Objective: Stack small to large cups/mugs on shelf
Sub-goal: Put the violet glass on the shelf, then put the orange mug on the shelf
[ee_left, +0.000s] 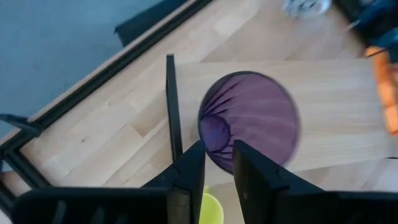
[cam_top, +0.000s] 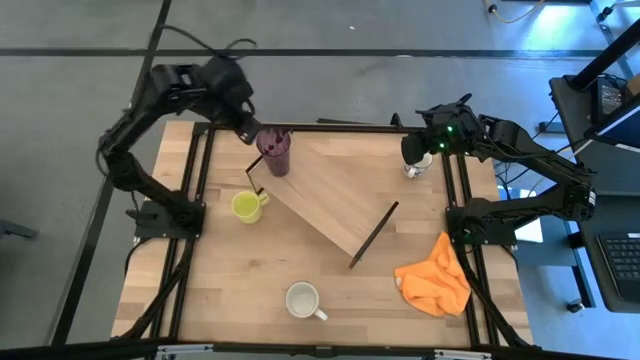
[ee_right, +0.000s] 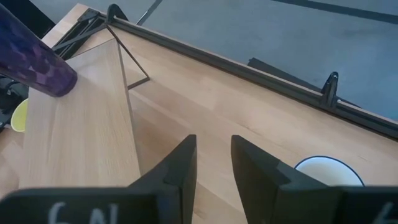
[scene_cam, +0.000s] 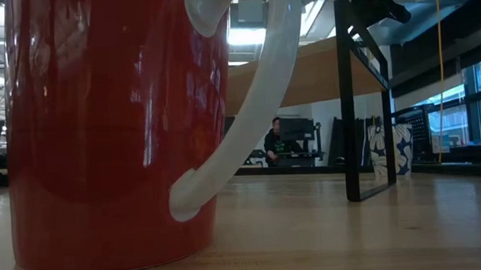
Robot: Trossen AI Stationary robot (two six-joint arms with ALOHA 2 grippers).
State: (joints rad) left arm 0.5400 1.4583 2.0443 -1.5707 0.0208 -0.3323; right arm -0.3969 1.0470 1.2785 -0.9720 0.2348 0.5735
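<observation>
The tall purple tumbler (cam_top: 275, 152) (ee_left: 255, 118) (ee_right: 37, 59) stands on the far-left end of the light-wood shelf (cam_top: 335, 195) (scene_cam: 311, 75). My left gripper (ee_left: 219, 152) (cam_top: 255, 135) is near its rim, opening. The yellow-green mug (cam_top: 246, 206) sits on the table beside the shelf's left bar. A mug, red outside and white inside (cam_top: 303, 299) (scene_cam: 102, 133), stands near the table's near edge. The small white-grey mug (cam_top: 415, 168) (ee_right: 326, 169) is at the far right. My right gripper (ee_right: 213, 146) (cam_top: 418, 152) hovers above it, part open and holding nothing. My left gripper has let go of the tumbler's rim (ee_left: 211, 134) on the side toward the table's left. Both fingers are clear of the tumbler, to the left of its rim. The fingers come from above, slanting down. The tumbler stands upright with its base on the shelf.
An orange cloth (cam_top: 435, 277) lies crumpled at the table's right near side. Dark frame rails run along the table's left (cam_top: 190, 230) and right edges. The shelf lies diagonally, raised on its dark metal end bars (scene_cam: 361, 105). Bare tabletop shows between the shelf and the red mug.
</observation>
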